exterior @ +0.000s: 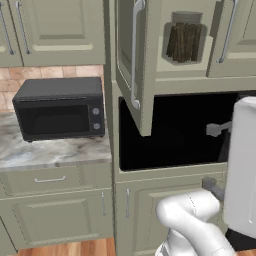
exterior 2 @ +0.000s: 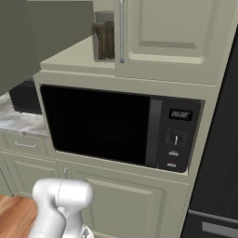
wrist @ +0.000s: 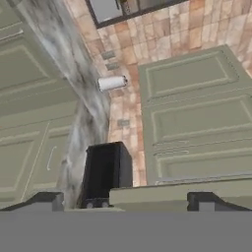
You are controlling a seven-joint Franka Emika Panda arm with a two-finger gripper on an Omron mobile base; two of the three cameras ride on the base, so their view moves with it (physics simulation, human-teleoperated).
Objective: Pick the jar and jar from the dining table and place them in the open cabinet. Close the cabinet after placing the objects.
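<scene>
Jar (exterior: 184, 40): one, upright on shelf of open cabinet (exterior: 134, 60)

Base views flank open cabinet (exterior: 150, 65) closely, hand view rolled sideways

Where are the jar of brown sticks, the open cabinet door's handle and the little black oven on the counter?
jar (exterior: 183, 40), left base view, glass body.
handle (exterior: 134, 55), left base view, mid-bar.
black oven (exterior: 59, 109), left base view, front door.
</scene>
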